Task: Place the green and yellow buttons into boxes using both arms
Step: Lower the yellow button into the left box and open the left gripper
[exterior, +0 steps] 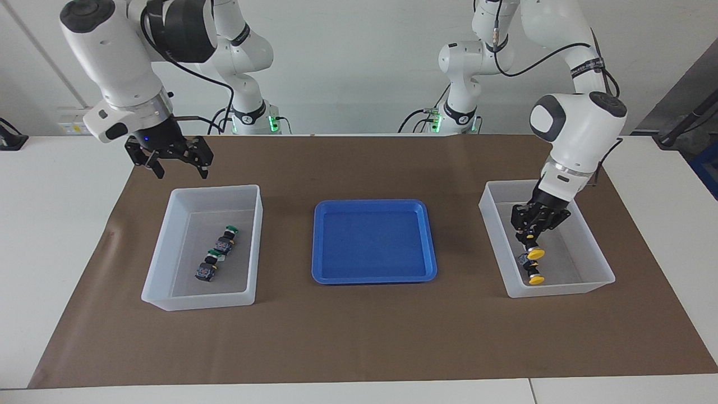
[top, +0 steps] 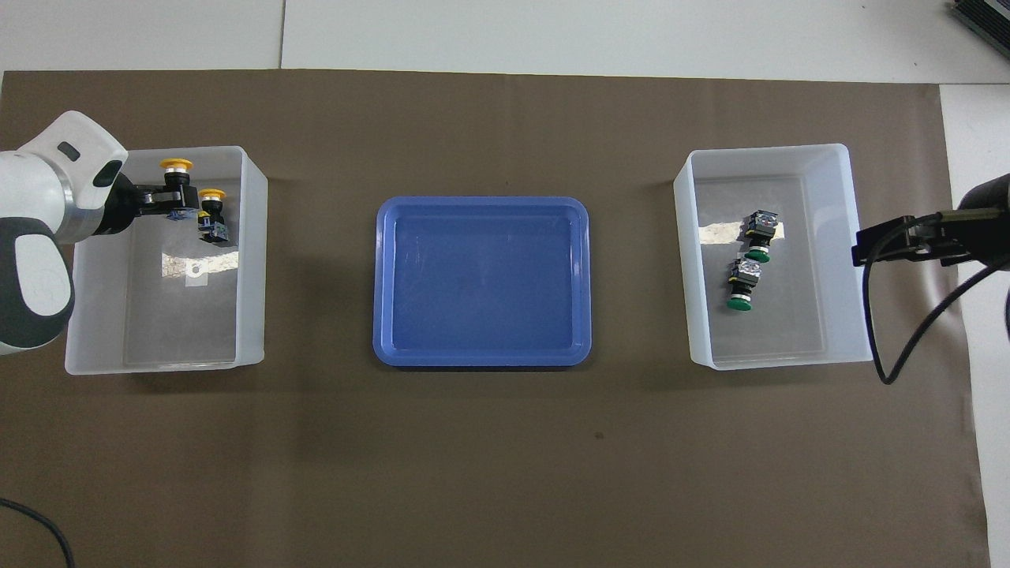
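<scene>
Two green buttons (exterior: 216, 258) are seen in one box (exterior: 168, 241); a yellow button (exterior: 533, 253) is gripped by the left gripper (exterior: 530, 242) over the other box (exterior: 594, 264), while the right gripper (exterior: 176, 163) is held open.

White arms (exterior: 578, 129), grey joints, black cables

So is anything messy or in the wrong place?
Nothing stands out. Two green buttons lie in one box, a yellow button lies in the other box, and the left gripper holds another yellow one over it.
</scene>
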Tool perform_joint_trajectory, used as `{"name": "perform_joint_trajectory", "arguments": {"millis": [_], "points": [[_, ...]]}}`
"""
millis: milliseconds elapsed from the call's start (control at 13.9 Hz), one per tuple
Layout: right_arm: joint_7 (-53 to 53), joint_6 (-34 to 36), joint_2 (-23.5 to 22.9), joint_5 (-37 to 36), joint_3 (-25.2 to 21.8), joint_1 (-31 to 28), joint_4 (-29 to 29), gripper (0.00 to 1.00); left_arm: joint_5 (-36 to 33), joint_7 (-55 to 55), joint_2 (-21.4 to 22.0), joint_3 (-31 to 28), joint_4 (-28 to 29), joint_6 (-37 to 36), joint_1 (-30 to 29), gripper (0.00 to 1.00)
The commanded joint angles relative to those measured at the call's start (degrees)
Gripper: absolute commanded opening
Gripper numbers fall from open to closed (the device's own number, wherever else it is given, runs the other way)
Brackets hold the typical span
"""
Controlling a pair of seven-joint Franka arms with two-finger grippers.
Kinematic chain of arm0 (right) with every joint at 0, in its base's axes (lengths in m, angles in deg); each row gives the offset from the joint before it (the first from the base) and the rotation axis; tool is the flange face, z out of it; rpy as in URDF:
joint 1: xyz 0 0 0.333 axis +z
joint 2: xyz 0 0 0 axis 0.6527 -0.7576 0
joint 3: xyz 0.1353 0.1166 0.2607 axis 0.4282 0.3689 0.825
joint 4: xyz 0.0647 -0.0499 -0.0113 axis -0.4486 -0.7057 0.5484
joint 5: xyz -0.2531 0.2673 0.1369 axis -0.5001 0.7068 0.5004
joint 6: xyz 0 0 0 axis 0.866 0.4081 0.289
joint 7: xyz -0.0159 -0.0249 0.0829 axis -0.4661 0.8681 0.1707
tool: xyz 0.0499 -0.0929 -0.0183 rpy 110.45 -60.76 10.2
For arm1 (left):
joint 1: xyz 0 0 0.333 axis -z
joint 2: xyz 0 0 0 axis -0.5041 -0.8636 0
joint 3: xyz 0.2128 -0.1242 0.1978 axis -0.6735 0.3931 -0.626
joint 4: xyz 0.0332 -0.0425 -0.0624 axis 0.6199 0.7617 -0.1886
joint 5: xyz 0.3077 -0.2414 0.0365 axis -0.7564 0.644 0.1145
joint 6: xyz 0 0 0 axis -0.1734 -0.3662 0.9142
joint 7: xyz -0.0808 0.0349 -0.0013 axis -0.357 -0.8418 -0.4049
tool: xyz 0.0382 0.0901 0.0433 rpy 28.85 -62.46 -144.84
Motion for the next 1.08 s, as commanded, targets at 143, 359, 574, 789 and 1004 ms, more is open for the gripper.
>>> {"name": "perform_joint_trajectory", "arguments": {"millis": [143, 359, 574, 789, 1004], "points": [[1.41, 1.18, 0.2, -0.6, 0.83, -0.41, 0.35, 1.0, -0.02, -5.3, -2.92, 0.76, 0.55, 3.7, -3.68, 0.0], [1.32, 1.71, 0.29, -0.6, 0.83, -0.5, 0.17, 1.0, -0.02, -6.27, -5.38, 0.76, 0.99, 6.6, -4.21, 0.0], [1.32, 1.8, 0.29, -0.6, 0.83, -0.5, 0.17, 1.0, -0.02, -6.27, -8.02, 0.76, 0.99, 9.5, -4.3, 0.04], [1.14, 1.88, 0.29, -0.6, 0.83, -0.5, 0.17, 1.0, -0.02, -6.18, -10.13, 0.76, 0.99, 11.53, -4.39, 0.13], [-0.44, 1.36, 0.37, 0.36, 0.92, -1.2, 0.17, 1.0, 0.07, -5.92, -10.49, 0.76, 1.95, 11.62, -4.39, 0.4]]}}
